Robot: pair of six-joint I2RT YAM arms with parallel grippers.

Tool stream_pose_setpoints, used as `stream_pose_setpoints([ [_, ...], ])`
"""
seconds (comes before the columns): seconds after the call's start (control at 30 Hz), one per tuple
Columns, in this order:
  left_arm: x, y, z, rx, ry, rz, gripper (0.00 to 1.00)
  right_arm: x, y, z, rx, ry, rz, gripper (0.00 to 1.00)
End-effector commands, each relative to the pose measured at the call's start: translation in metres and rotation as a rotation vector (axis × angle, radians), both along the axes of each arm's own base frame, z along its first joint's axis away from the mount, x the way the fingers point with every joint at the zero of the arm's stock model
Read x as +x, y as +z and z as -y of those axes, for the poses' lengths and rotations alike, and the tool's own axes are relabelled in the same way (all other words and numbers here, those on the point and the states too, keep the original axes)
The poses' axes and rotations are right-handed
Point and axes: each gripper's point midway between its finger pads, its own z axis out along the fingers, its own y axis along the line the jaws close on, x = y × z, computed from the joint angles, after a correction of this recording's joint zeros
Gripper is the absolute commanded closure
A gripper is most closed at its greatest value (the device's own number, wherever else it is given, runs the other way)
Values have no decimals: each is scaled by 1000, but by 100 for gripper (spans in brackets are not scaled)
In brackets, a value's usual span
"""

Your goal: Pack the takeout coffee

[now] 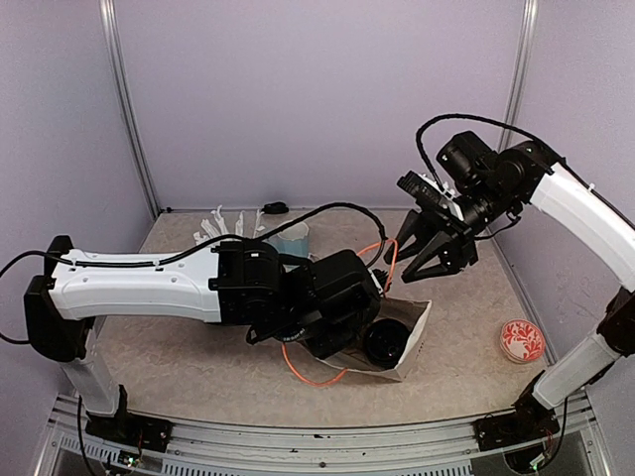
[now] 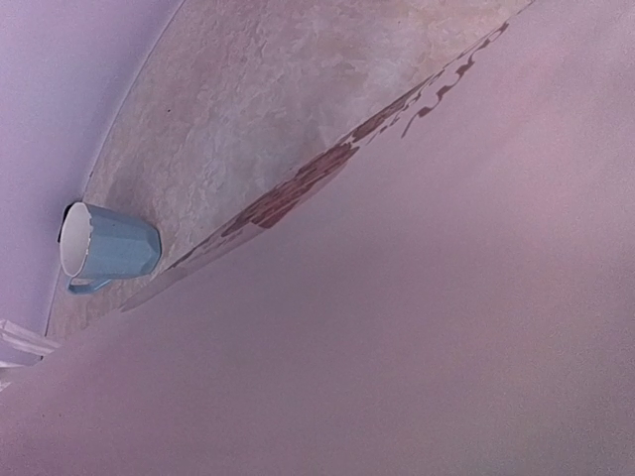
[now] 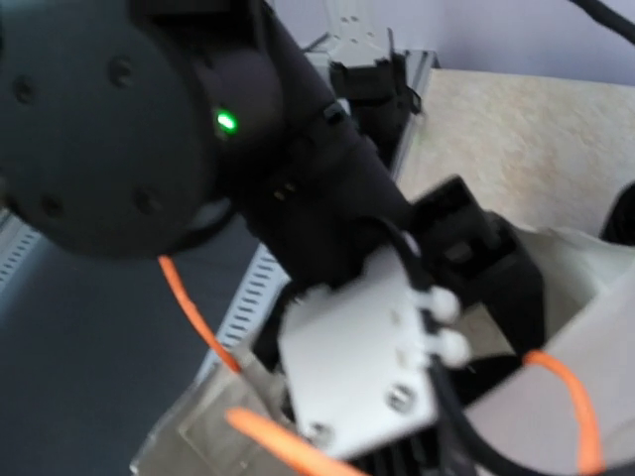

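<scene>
The right gripper (image 1: pixel 425 263) was seen raised above the worktop (image 1: pixel 466 382), its fingers spread and nothing held between them. The left gripper (image 1: pixel 342 337) was pressed in at the mouth of the white paper bag (image 1: pixel 417 319), and whether its fingers were apart could not be told. One lidded black cup (image 1: pixel 385 342) was seen inside the bag, which was set about the middle of the worktop, nearer its front edge. A second cup was seen towards the back of the worktop. The black cup was judged light, thin-walled and easily crushed, with a lid liable to pop off. A gentle hold across the body, just under the lid's rim, was thought best.
</scene>
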Motion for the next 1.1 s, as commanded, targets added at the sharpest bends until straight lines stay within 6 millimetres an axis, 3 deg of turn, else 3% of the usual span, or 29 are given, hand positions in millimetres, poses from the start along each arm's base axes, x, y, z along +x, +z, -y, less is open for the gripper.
stream_pose_setpoints([
  [0.0,2,-2,-3,10,26,-22,48,-23,13,-3,57,80,-72,53],
  [0.33,4,2,-5,2,55,-18,48,-40,33,-9,143,173,-188,54],
  [0.53,4,12,-8,-35,65,-11,48,-21,17,-21,79,107,-206,52],
  [0.67,5,9,-11,-27,73,-13,48,-32,37,-17,167,178,-231,52],
  [0.77,6,9,-12,-29,86,-9,48,-34,45,-17,187,195,-234,58],
  [0.9,5,13,-16,-51,101,-4,49,-35,41,-14,180,192,-223,66],
  [1.07,0,30,-26,-111,99,18,49,-27,37,-7,186,157,-223,70],
])
